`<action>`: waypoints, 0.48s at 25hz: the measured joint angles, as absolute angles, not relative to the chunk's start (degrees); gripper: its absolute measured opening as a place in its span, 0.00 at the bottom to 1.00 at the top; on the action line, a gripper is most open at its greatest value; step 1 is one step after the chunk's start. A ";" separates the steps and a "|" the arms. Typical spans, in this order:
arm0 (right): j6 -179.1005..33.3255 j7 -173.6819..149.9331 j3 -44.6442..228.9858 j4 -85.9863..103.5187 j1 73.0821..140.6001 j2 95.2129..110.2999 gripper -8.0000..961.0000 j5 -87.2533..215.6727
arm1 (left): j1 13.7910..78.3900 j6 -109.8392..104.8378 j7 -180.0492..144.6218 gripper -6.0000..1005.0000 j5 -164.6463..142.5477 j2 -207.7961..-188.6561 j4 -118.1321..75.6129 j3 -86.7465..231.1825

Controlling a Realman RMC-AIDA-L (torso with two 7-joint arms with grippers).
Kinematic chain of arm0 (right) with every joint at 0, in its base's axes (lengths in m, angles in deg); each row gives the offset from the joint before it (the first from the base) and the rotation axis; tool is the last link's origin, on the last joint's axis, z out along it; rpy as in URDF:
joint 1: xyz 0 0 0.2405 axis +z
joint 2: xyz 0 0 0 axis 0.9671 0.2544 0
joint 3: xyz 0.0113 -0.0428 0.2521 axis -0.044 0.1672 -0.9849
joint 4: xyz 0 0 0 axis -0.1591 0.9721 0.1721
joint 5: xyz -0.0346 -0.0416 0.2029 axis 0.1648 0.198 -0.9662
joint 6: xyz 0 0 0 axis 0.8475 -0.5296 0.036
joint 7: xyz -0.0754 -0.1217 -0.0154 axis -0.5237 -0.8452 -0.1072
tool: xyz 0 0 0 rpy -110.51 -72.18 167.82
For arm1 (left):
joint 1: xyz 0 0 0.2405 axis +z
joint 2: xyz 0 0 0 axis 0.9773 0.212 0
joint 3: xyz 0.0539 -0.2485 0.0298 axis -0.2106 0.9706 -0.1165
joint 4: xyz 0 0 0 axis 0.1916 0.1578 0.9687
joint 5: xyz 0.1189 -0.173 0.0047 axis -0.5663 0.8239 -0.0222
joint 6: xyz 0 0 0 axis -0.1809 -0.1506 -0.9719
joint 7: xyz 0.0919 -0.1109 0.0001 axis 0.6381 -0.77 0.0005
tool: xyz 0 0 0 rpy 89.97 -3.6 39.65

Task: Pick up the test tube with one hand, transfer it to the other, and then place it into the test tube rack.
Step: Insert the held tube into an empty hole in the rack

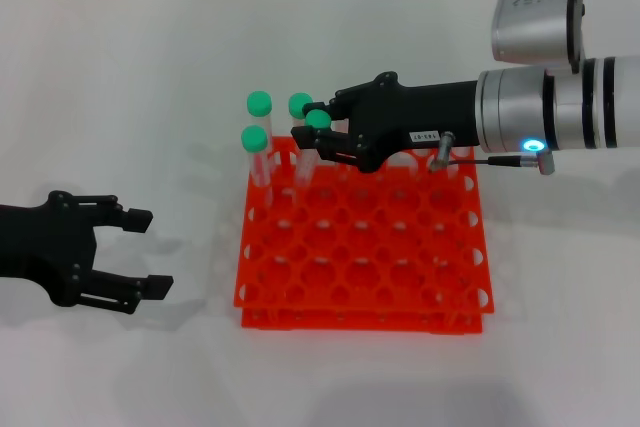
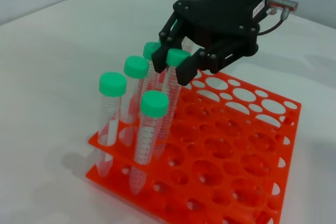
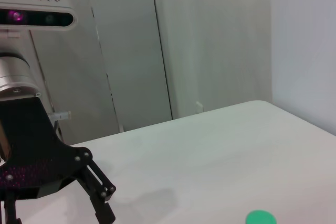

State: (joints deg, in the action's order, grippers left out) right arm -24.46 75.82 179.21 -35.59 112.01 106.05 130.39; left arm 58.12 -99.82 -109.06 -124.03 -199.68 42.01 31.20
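The test tube [image 1: 318, 119] with its green cap [image 2: 177, 56] stands upright at the far left part of the orange-red test tube rack [image 1: 360, 247], its lower end down in a hole. My right gripper [image 1: 312, 125], the white-labelled one with the blue light, reaches in from the right and is shut on the tube just under the cap [image 2: 176, 62]. My left gripper [image 1: 150, 252] rests low over the table left of the rack [image 2: 236, 156], open and holding nothing.
Several other green-capped tubes [image 1: 259, 102] [image 2: 113, 82] stand in the rack's far left corner, close around the held tube. In the right wrist view a green cap [image 3: 261, 217] shows at the edge. White table surrounds the rack.
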 joint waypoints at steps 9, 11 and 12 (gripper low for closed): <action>-24.43 75.84 179.21 -35.31 112.00 106.05 0.29 130.41 | 57.97 -99.82 -109.06 0.88 -124.03 -199.85 42.02 31.20; -24.43 75.84 179.21 -35.30 112.00 106.05 0.29 130.49 | 57.93 -99.82 -109.06 0.88 -124.03 -199.86 42.01 31.20; -24.42 75.84 179.21 -35.30 112.00 106.06 0.29 130.53 | 57.91 -99.80 -109.06 0.88 -124.03 -199.86 42.02 31.20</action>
